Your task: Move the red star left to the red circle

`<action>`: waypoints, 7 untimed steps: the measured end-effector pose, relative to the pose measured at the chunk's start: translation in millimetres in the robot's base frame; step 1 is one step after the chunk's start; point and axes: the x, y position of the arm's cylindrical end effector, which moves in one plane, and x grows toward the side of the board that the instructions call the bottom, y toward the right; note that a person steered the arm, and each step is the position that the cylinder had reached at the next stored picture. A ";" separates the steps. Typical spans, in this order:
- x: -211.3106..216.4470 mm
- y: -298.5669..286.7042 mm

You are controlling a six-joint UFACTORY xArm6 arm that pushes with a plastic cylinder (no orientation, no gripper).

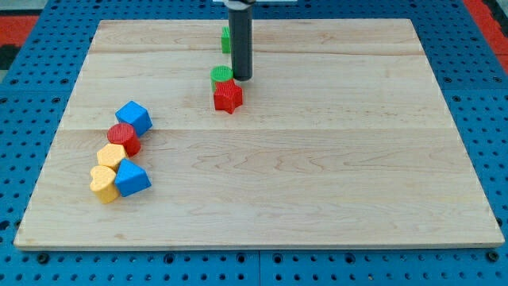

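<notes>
The red star point(228, 96) lies on the wooden board point(317, 159) a little above its middle, touching a green block point(221, 75) just above it. My tip point(241, 78) stands just above and to the right of the red star, right beside the green block. The red circle point(124, 137) lies far to the left, in a cluster of blocks.
Around the red circle lie a blue block point(134, 117) above it, a yellow block point(112, 156) below it, a yellow heart point(102, 183) and a blue block point(132, 179) lower down. Another green block point(226, 39) is partly hidden behind the rod near the view's top.
</notes>
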 end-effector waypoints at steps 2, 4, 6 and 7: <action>42.0 8.4; 12.0 -32.1; 4.8 -133.2; -4.0 -178.2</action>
